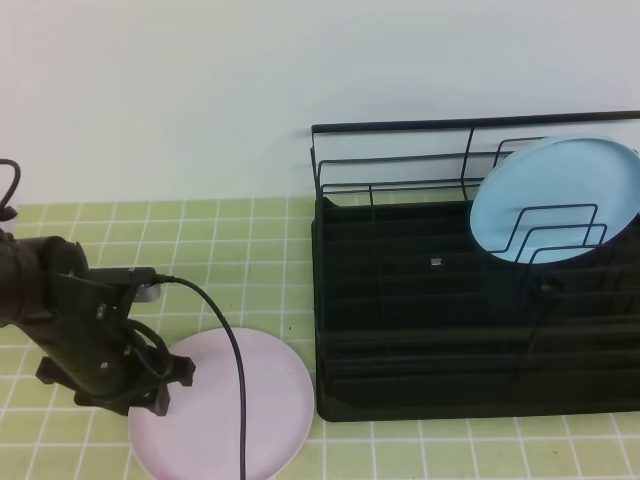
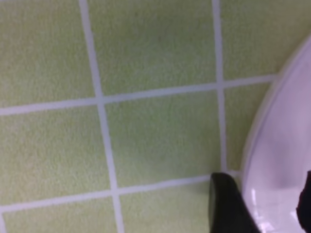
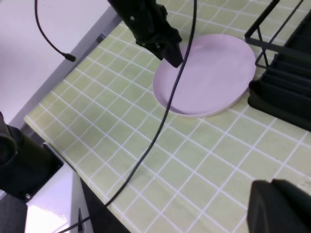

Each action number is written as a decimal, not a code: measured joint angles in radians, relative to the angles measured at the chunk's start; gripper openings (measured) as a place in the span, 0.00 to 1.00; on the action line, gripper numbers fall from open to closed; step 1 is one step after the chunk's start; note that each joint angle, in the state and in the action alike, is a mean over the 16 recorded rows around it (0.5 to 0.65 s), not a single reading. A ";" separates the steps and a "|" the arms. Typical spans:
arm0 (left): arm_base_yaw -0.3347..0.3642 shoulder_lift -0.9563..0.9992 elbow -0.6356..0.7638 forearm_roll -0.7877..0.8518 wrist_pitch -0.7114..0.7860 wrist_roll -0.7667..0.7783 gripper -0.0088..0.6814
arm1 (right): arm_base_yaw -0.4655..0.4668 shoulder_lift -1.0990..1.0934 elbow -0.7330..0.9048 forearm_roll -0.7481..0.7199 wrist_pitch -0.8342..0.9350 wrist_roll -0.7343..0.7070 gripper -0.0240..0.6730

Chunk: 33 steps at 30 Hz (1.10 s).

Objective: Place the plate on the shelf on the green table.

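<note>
The left gripper (image 1: pixel 165 385) straddles the left rim of the round, pale pink plastic plate (image 1: pixel 235 405), which lies flat on the yellow-green tiled table (image 1: pixel 250 240) just left of the large black wire dish shelf (image 1: pixel 420 330); judged from this, a shallow bite on the thin, smooth rim could let the plate slip or tip on lifting. Its jaws stand partly apart around that edge, gripping nothing. The right gripper (image 3: pixel 282 208), well clear at the table's near side, is clenched and empty.

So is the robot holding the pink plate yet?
Not yet. The left pincer straddles the plate's left rim, jaws not shut on it. The right pincer is shut, holding nothing.
</note>
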 joint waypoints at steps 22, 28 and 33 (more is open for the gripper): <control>0.000 -0.002 0.000 0.044 -0.055 -0.011 0.01 | 0.000 0.000 0.000 0.007 0.002 0.000 0.03; 0.000 -0.051 0.000 0.066 -0.075 -0.032 0.01 | 0.000 0.000 0.000 0.007 0.010 0.000 0.03; 0.000 -0.126 0.000 0.107 -0.087 -0.060 0.01 | 0.000 0.000 0.000 0.007 0.018 0.000 0.03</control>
